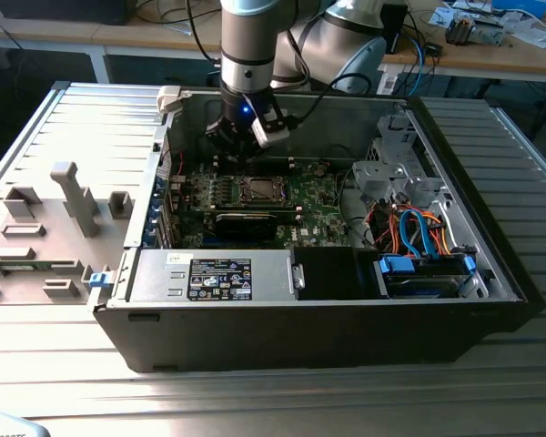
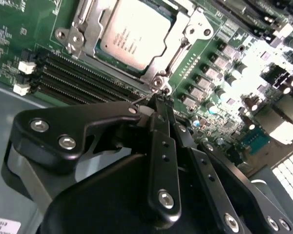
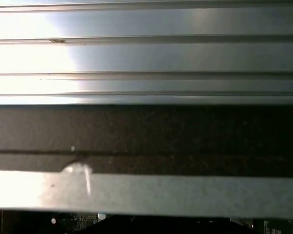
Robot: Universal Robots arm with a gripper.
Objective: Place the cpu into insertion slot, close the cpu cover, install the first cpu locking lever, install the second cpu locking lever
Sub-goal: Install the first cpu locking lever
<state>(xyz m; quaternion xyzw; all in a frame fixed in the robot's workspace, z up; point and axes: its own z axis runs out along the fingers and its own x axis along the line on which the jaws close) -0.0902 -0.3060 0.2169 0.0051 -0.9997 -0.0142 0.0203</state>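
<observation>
One thin, springy wire lever (image 2: pixel 144 99) sits pinched in the gripper's (image 2: pixel 158 100) clenched jaws beside the closed cpu cover (image 2: pixel 183 41), stiff, slippery, best held near its end.

The robot arm (image 1: pixel 247 41) comes straight down from the top of the exterior view, into the open computer case near its back wall. The arm is a round grey tube with a black band low on it, and a small blue light glows at the wrist. Another fat grey part of the arm bends away behind it, toward the exterior view's right. The black gripper (image 1: pixel 233 148) hangs at the bottom of the arm and points down. In the second wrist view the gripper (image 2: pixel 158 100) is big and black with shiny screws. Its two thin fingers (image 2: pixel 161 141) are pressed together at the tips.
</observation>
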